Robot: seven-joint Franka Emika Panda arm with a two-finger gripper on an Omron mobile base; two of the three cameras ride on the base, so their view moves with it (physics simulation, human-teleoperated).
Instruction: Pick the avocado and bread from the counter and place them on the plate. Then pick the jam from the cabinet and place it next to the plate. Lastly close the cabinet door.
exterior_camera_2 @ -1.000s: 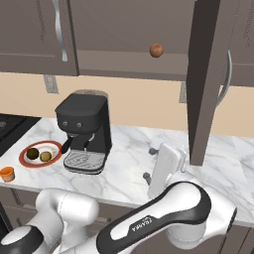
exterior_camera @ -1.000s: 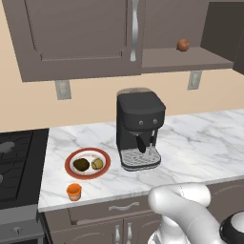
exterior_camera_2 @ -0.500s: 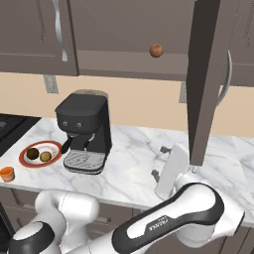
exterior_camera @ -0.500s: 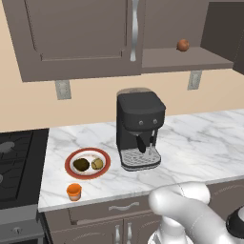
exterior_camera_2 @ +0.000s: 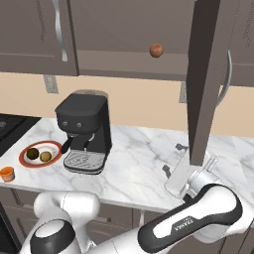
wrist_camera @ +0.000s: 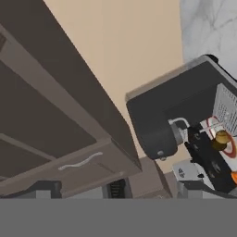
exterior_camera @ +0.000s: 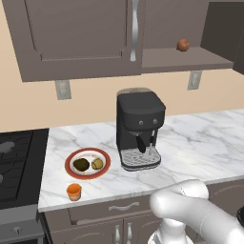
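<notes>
Cabinet door (exterior_camera_2: 207, 74) is the thing that matters now — it stands wide open, seen almost edge-on in the right base view, swung out from the upper cabinet (exterior_camera: 81, 38) over the right part of the counter (exterior_camera: 200, 138). Its curved silver handle (exterior_camera_2: 226, 79) is on the side turned away from the coffee machine. Behind it, on the open shelf, sits a reddish-brown ball (exterior_camera_2: 156, 50).

The other steps look finished, I judge. On the plate (exterior_camera: 71, 167) at the left end of the counter lie the avocado (exterior_camera: 81, 165) and the bread (exterior_camera: 97, 164), side by side and touching or nearly so. The jam (exterior_camera: 73, 191) stands just beside the plate, toward the counter's front edge. A black coffee machine (exterior_camera: 139, 128) stands between the plate and the open door.

The gripper (exterior_camera_2: 193, 176) is low, just under the bottom edge of the open door and about level with the coffee machine's top, with the white arm (exterior_camera_2: 198, 218) bent below it. I cannot make out the jaws well in the base views; they seem spread wide, and nothing is held.

The relation which decides the coming move: the door hangs above the gripper, its long axis upright, and it must swing toward the coffee machine's side to shut. So the hand would need to rise and push the panel from its outer face — a push too low may slip under the edge.
</notes>
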